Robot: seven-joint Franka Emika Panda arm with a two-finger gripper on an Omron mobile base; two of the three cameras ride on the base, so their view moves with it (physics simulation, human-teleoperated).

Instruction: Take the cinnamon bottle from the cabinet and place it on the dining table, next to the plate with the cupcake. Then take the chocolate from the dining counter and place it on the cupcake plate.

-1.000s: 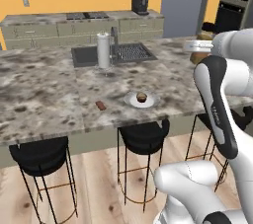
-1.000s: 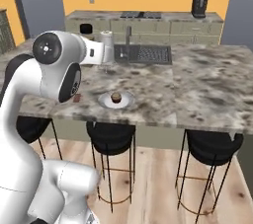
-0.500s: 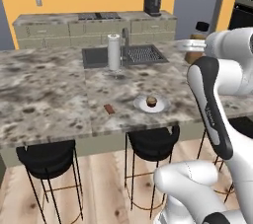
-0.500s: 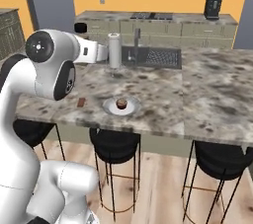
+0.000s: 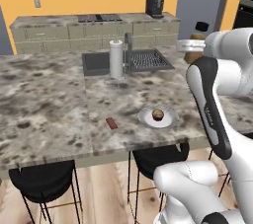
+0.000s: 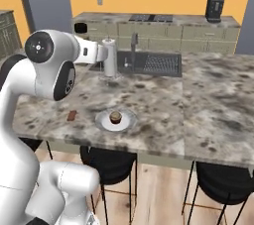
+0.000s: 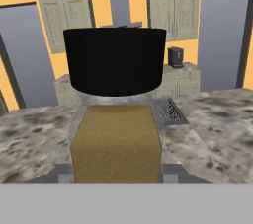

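Note:
The cinnamon bottle, clear with brown powder and a black cap, stands large and upright in the hand view. My gripper is shut on its lower body. In the left base view the bottle hangs high over the counter's right end, held by the gripper. The white plate with the cupcake lies near the counter's front edge, below and left of the bottle. The small brown chocolate lies left of the plate. In the right base view I see the plate, cupcake and chocolate.
A paper towel roll stands by the sink and faucet behind the plate. Black stools sit under the counter's front edge. A coffee machine is on the back counter. Bare granite stretches right of the plate.
The whole picture has shifted as the base drove, so counter, plate and chocolate sit further right in the left base view. The bottle stays in the gripper at the same height.

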